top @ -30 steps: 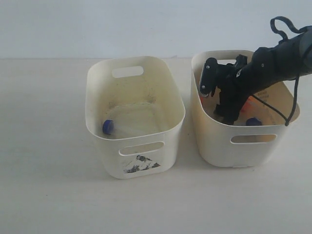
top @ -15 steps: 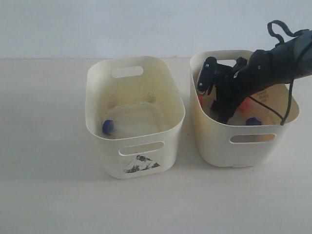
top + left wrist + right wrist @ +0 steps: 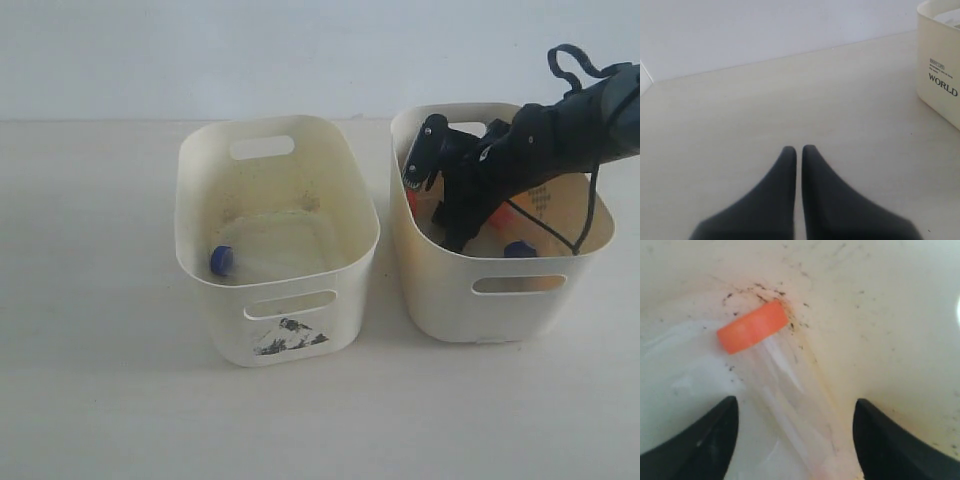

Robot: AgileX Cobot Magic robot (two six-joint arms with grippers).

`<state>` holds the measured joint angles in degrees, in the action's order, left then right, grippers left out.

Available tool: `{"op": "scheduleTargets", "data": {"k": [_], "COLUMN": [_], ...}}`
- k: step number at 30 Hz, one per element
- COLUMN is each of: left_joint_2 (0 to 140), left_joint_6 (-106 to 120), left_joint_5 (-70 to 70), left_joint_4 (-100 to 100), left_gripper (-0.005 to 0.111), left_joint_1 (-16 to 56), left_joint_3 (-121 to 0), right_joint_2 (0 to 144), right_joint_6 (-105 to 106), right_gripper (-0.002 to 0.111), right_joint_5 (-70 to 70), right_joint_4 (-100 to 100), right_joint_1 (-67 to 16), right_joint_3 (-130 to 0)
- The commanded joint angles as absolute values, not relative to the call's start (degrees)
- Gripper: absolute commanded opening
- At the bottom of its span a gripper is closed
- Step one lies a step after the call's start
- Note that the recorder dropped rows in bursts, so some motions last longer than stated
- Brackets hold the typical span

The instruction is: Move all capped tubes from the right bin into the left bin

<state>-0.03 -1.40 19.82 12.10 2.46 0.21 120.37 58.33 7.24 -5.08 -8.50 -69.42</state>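
From the right wrist view alone, the right tool has its jaws spread wide inside the right bin. One dark finger stands on each side of an orange-capped tube lying on the speckled floor, and neither touches it (the clear body is hard to trace against the pale plastic). Only the left wrist view shows the left tool, its fingers pressed nearly together on nothing, well above bare bench. A cream bin wall printed WORLD sits off to one side, and I cannot tell which bin it is. In the exterior view the left bin, marked by its mountain sticker, holds one blue-capped tube against its left wall. The right arm reaches down into the right bin, hiding the tube between the jaws. A blue cap shows near the front wall, with a patch of orange behind it beside the arm. A pale wall rises behind the bench.
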Motion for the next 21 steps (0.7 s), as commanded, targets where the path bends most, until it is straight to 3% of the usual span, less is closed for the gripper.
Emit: {"op": "scheduleTargets", "data": {"k": [1, 10, 21], "left_joint_2": [0.0, 0.0, 0.0], "left_joint_6": [-2.0, -2.0, -2.0], "left_joint_5": [19.5, 19.5, 19.5], "left_joint_4": [11.8, 11.8, 11.8], "left_gripper": [0.004, 0.004, 0.004], "left_joint_1": [2.5, 2.5, 2.5], "left_joint_3": [0.0, 0.0, 0.0], "right_joint_2": [122.5, 122.5, 116.5], "right_joint_6": [58.4, 57.5, 57.2], "right_gripper": [0.058, 0.001, 0.0], "right_joint_5": [10.5, 11.8, 24.4], "right_joint_4": [-5.4, -5.5, -5.1], "right_joint_1": [-8.3, -8.3, -8.5], "right_joint_3": [-68.6, -68.6, -68.6]}}
